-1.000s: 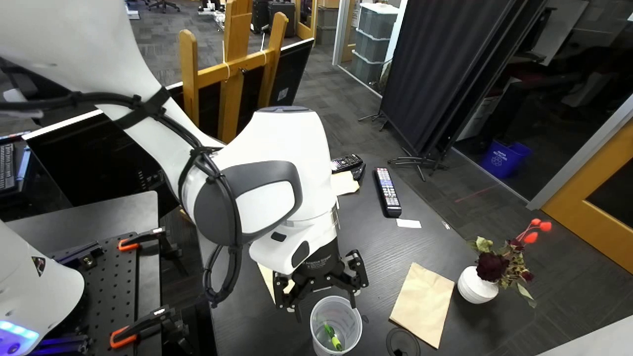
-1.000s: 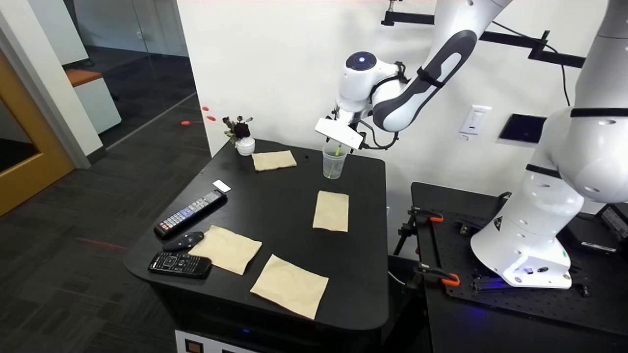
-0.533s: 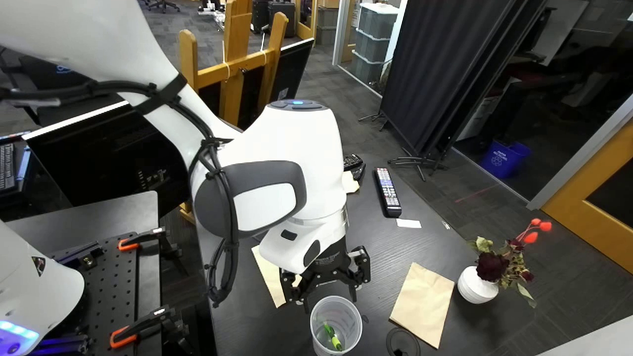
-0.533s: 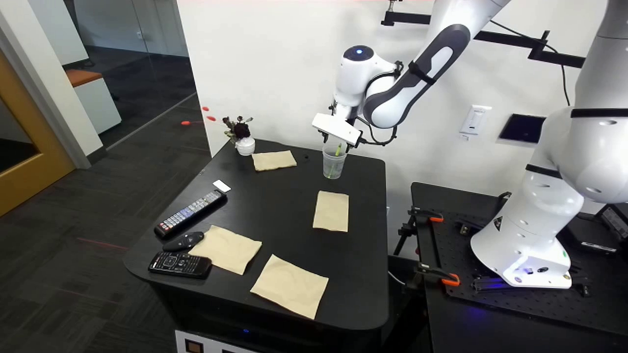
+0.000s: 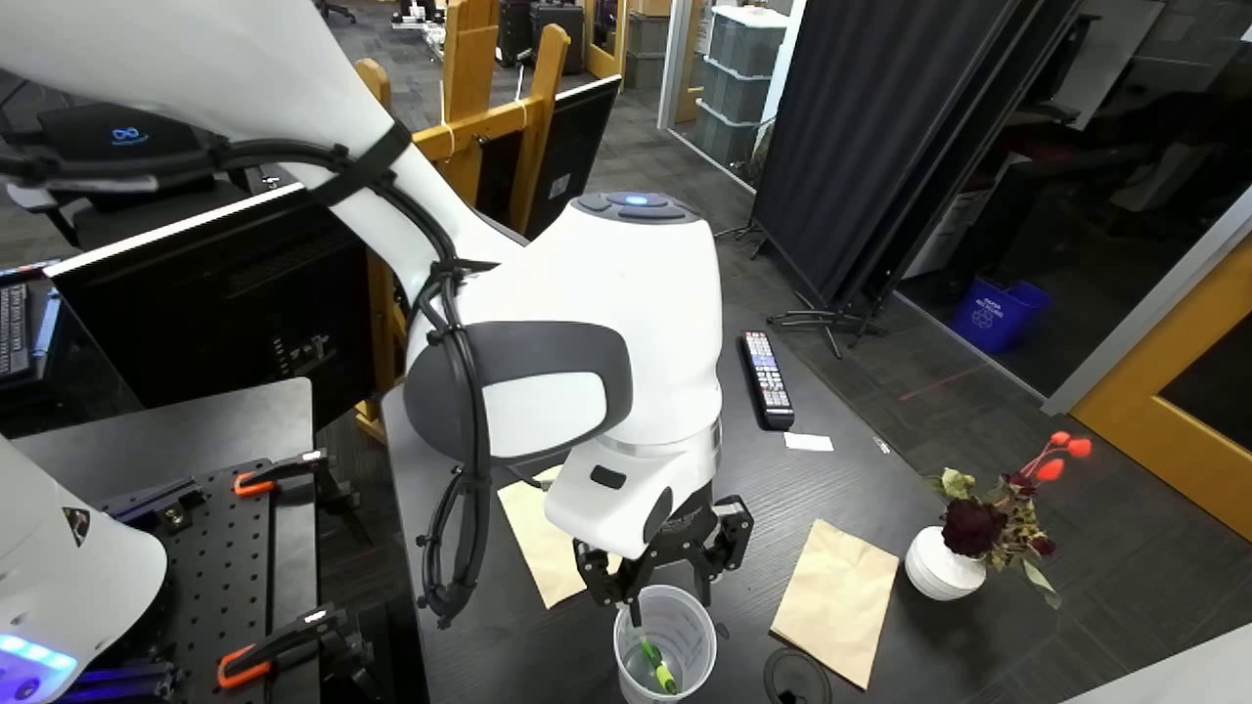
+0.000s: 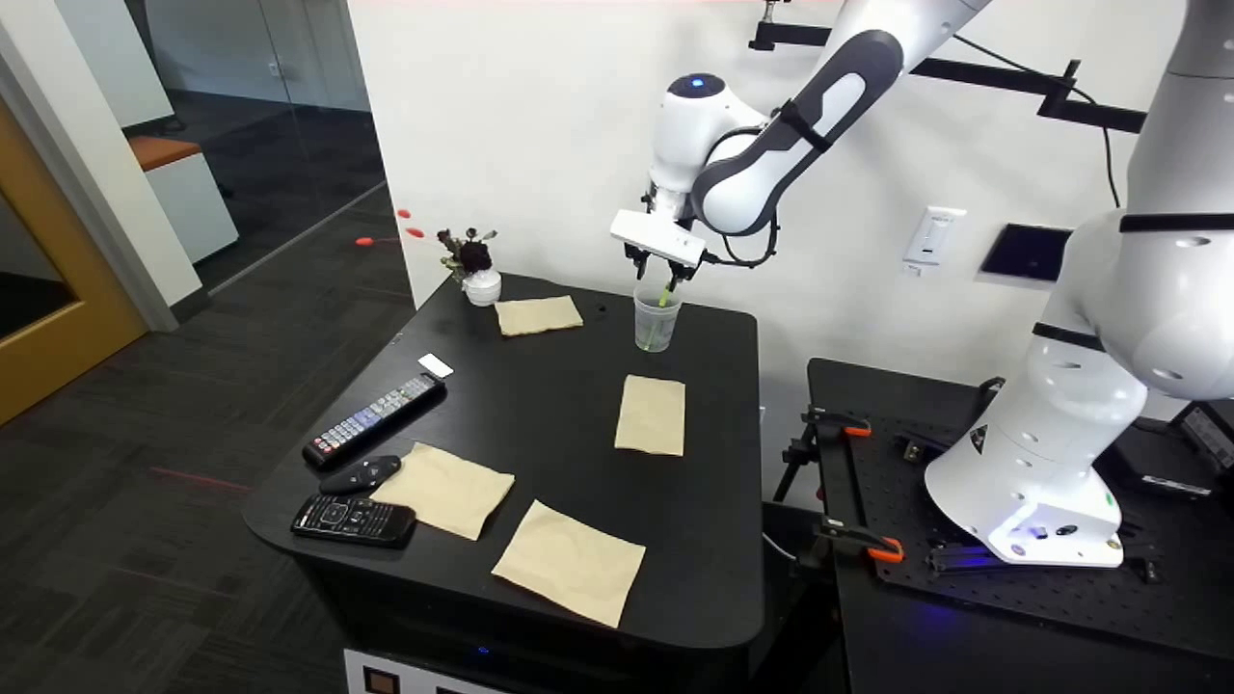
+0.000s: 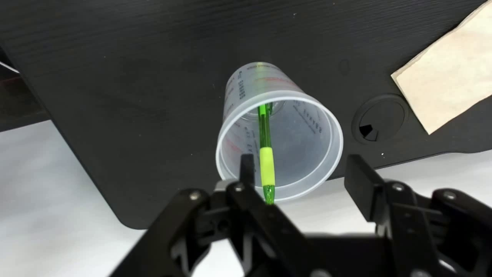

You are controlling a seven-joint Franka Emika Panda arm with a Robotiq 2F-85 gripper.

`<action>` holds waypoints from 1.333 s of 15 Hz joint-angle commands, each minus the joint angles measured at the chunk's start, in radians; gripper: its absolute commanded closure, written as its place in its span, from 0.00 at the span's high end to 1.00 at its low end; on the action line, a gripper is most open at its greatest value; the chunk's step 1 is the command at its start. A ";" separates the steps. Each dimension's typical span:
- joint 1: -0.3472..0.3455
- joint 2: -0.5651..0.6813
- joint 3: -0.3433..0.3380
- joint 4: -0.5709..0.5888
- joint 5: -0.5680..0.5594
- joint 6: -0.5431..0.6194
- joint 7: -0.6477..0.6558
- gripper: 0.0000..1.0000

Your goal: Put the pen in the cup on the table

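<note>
Our green ballpoint pen (image 7: 266, 156) leans inside the clear plastic cup (image 7: 286, 130); above the cup our hand (image 7: 301, 168) is part open, closing around the pen.

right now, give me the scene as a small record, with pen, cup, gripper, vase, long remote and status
pen: green, leaning inside the cup
cup: clear, upright on the black table
gripper: part open, closing, at the cup's mouth; contact unclear
vase: white, holding flowers, beside a tan paper
long remote: black, near a white card
status: pen in cup, gripper closing around it
</note>
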 commanded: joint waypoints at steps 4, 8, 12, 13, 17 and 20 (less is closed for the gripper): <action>0.034 0.078 -0.035 0.083 0.051 -0.072 -0.063 0.54; 0.048 0.124 -0.056 0.110 0.055 -0.073 -0.065 0.50; 0.057 0.159 -0.065 0.133 0.067 -0.075 -0.072 0.48; 0.060 0.165 -0.068 0.137 0.070 -0.078 -0.074 0.47; 0.066 0.188 -0.071 0.153 0.088 -0.089 -0.082 0.44; 0.071 0.196 -0.071 0.160 0.090 -0.101 -0.085 0.41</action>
